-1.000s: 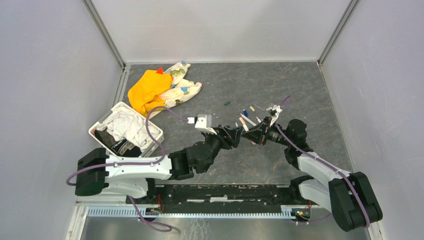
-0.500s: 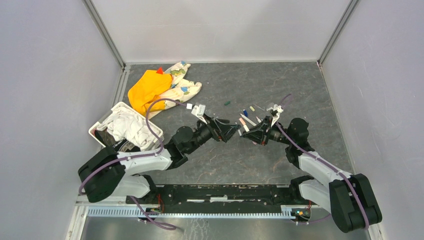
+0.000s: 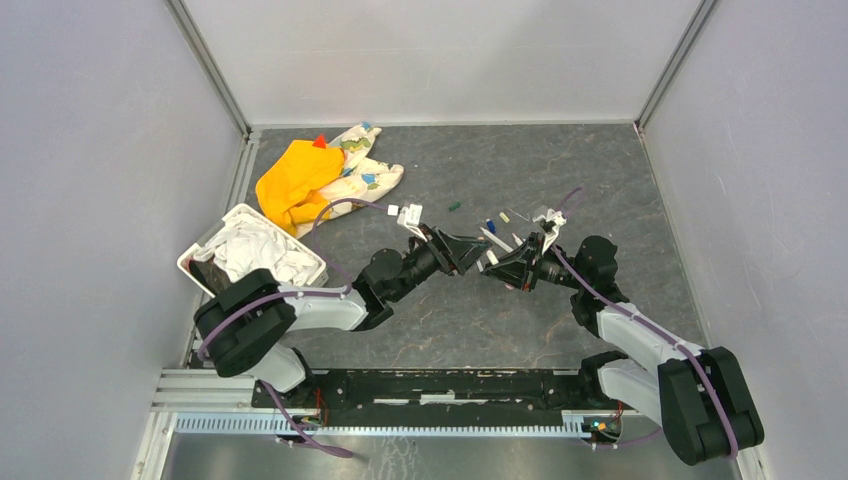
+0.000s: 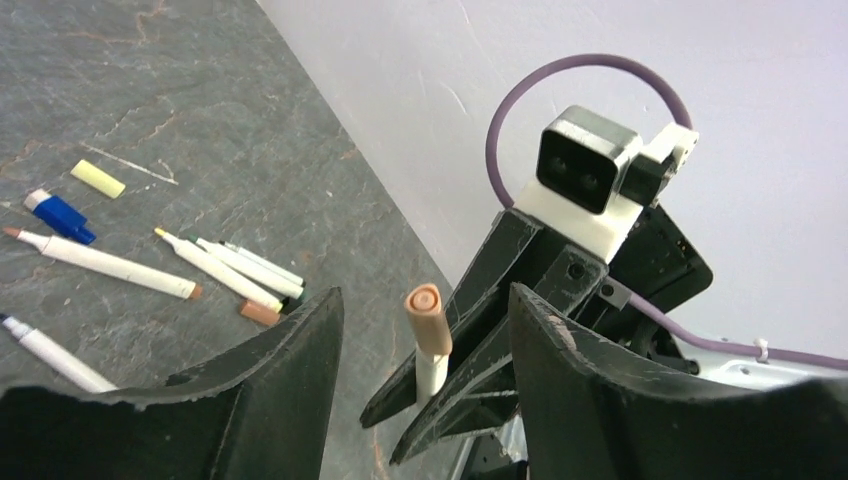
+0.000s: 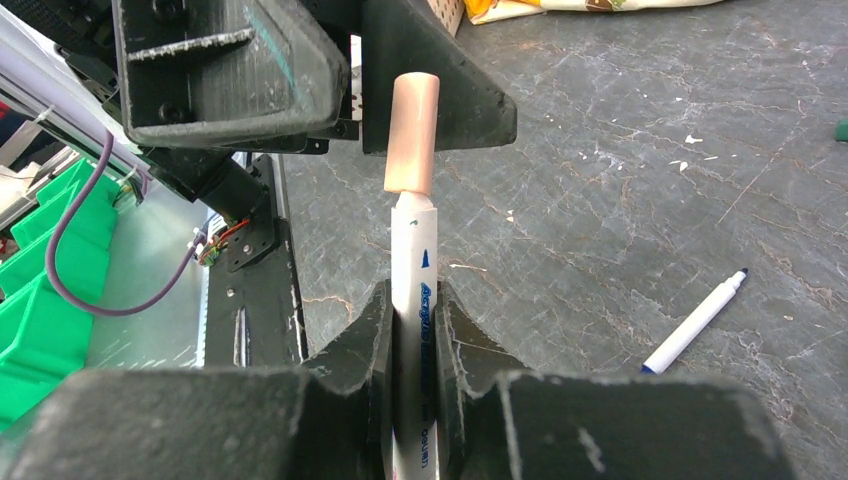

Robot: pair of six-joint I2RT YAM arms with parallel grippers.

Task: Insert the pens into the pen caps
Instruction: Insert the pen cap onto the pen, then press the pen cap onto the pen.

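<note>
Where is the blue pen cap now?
In the left wrist view the blue pen cap lies on the table near the picture's left edge, between the cream cap and a white pen with a reddish tip.

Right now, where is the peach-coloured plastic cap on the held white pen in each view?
Top external: peach-coloured plastic cap, centre of the picture, tiny.
Left wrist: low centre, between black fingers.
Right wrist: top centre.
Shared landmark: the white pen beneath it, clamped by the right gripper.
</note>
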